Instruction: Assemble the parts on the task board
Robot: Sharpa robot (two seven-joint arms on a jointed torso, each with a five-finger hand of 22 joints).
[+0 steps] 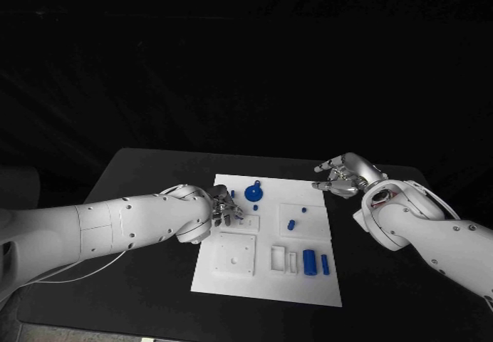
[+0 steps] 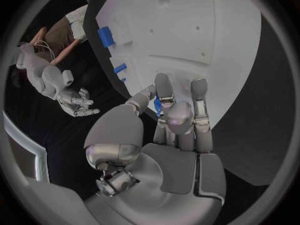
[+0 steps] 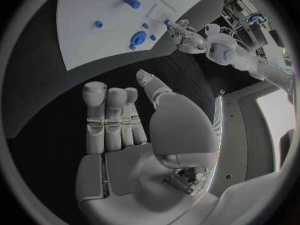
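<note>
Your left hand [image 1: 221, 206] pinched a small blue part [image 2: 158, 105] at the board's [image 1: 308, 288] edge, presumably for seating; right hand [image 1: 344, 176] waited alongside, fingers spread, holding nothing.

left hand [image 1: 219, 208] hiding small blue part [image 2: 158, 105]

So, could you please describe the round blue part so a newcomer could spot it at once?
Find the white task board in the table's middle. At its far edge, beside the left hand, lies the round blue part. It is a flat disc, wider than any other part; the rest are small pegs or cylinders.
</note>
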